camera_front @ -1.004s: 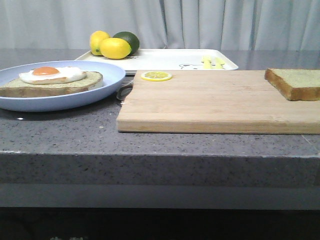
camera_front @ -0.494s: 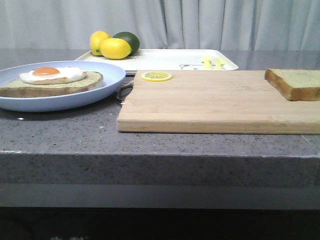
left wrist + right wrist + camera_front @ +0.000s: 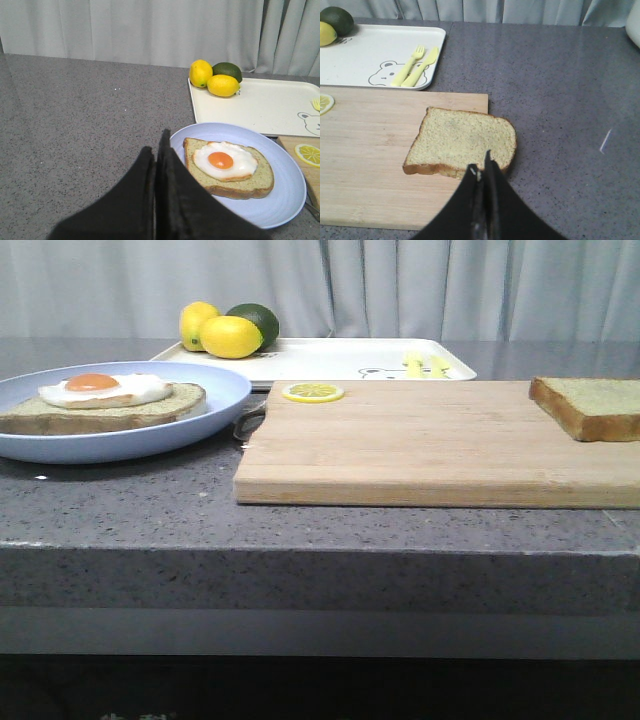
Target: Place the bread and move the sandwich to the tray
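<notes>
We see the right pincer with its two dark fingers pressed together and nothing between them, poised just above the near crust of the bread. The left pincer is likewise closed and empty, hanging beside the rim of the pale blue plate.

Across the last second we find no change: in the front view the bread lies at the right end of the cutting board, partly overhanging its edge onto the bench, exactly as before. The sandwich, so far one slice with the fried egg, sits untouched on the plate. The tray behind holds lemons, a lime and a small yellow fork and knife.

We judge the task has not begun; the right pincer must open before it can take the bread.
</notes>
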`<state>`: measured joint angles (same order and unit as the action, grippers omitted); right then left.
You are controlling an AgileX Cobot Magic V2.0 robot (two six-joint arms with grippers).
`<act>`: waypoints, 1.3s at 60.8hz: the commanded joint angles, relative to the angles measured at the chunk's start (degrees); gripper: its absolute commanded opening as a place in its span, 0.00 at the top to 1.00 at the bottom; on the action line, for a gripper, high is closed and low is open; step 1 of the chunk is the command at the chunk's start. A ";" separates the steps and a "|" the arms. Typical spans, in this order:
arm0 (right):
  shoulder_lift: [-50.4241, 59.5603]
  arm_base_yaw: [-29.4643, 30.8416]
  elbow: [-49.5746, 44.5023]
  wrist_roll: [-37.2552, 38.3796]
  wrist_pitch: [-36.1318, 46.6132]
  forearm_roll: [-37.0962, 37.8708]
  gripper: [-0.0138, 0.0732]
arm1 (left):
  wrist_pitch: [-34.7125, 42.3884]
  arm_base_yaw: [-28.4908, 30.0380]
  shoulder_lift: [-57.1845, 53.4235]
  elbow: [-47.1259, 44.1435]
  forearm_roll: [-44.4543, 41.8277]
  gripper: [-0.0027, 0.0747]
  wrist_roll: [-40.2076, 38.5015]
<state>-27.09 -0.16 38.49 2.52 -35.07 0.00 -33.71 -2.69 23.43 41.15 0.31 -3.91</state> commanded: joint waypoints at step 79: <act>-19.28 0.33 14.76 -0.60 -22.63 -0.60 0.15 | 3.46 -11.39 6.27 1.70 -0.92 0.44 1.57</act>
<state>-43.52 -0.16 49.18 2.43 -56.74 -0.56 -33.79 -11.80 28.95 41.15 -0.42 -3.44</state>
